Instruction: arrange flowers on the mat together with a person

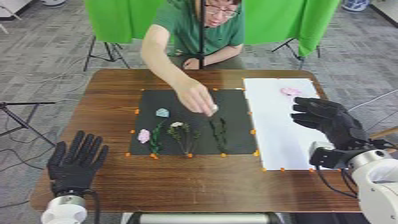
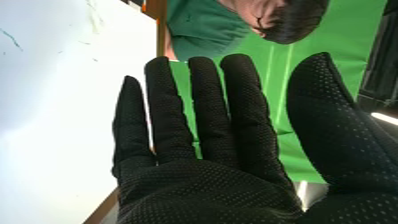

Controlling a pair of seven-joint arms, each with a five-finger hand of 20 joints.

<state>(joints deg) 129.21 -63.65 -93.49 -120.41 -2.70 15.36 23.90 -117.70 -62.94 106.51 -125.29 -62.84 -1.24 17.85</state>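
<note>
Fingers (image 1: 313, 106) straight, right hand (image 1: 337, 123) near pink flower (image 1: 290, 92)

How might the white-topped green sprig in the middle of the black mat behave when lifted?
The sprig would probably bend, as its stems look thin. Pinched low, it may tip over, since its leaves and white blossom bunch at the far end.

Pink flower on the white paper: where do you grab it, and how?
Probably pinch the pink flower gently by its outer petals, coming from above. It lies low on the white paper, apart from the other flowers, so fingertips should fit around it.
</note>
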